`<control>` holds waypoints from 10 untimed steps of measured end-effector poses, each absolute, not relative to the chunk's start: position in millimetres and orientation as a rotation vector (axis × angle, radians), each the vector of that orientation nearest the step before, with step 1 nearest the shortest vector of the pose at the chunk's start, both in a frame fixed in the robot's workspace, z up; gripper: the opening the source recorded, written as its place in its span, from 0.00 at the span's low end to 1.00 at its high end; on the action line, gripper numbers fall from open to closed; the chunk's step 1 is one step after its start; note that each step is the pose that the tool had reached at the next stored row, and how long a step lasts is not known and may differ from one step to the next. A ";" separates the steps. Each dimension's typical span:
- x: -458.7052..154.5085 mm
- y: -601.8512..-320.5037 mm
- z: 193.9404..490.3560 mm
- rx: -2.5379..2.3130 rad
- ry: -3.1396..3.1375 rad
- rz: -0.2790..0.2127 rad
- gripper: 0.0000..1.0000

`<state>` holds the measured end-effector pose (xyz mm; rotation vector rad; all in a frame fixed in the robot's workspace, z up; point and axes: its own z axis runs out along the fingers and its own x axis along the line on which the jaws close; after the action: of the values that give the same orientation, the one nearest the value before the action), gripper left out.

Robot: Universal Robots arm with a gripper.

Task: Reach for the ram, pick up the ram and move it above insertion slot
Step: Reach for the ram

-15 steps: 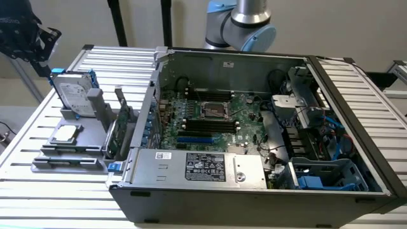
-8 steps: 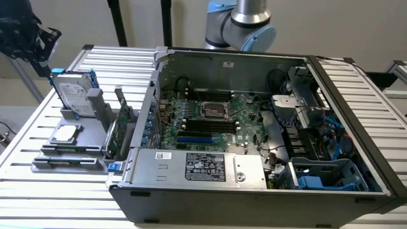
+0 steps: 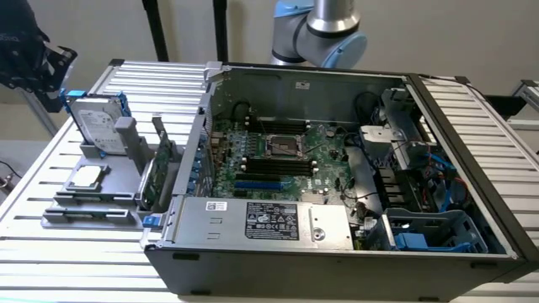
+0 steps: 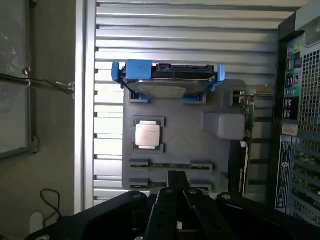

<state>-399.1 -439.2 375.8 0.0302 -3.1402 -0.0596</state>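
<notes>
Slatted aluminium table [image 3: 76, 265] carries an open computer case [image 3: 337, 189] and, on the exterior view's left, a grey holder [image 3: 88, 189] with the loose parts. In the wrist view my pincer [image 4: 177, 176] hangs over that holder [image 4: 220, 150]. Its fingertips look pressed together and pinch nothing. The ram [image 4: 170, 164] sits on edge in a cradle of the holder, held between two end clips. It lies between the processor chip [image 4: 148, 135] and my fingertips, apart from them. Beyond the chip stands the hard drive [image 4: 170, 85] in its blue brackets. An expansion card [image 3: 160, 167] stands upright between holder and case. The insertion slot [image 3: 278, 166] is one of the parallel black sockets on the board inside the case, just beside the square processor socket and well apart from the ram. My arm [image 3: 324, 28] shows at the upper left in the exterior view. Judgement: the reach is in hand and barely begun, with no grasp made and nothing lifted. To take the stick, the pincer would need to be spread, set square across the thin board near its middle, and brought down without striking the end clips. The edge offers little to grip, so a skewed approach could tilt it in the cradle.
</notes>
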 end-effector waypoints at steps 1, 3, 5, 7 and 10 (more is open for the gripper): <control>-398.4 -444.1 375.0 0.030 -3.140 -0.060 0.11; -397.0 -453.1 373.3 0.030 -3.140 -0.060 0.11; -395.6 -462.1 371.7 0.030 -3.140 -0.060 0.11; -394.4 -471.1 370.0 0.030 -3.140 -0.060 0.11; -392.6 -484.7 367.3 0.030 -3.140 -0.060 0.11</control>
<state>-392.6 -484.7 367.3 0.0301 -3.1402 -0.0597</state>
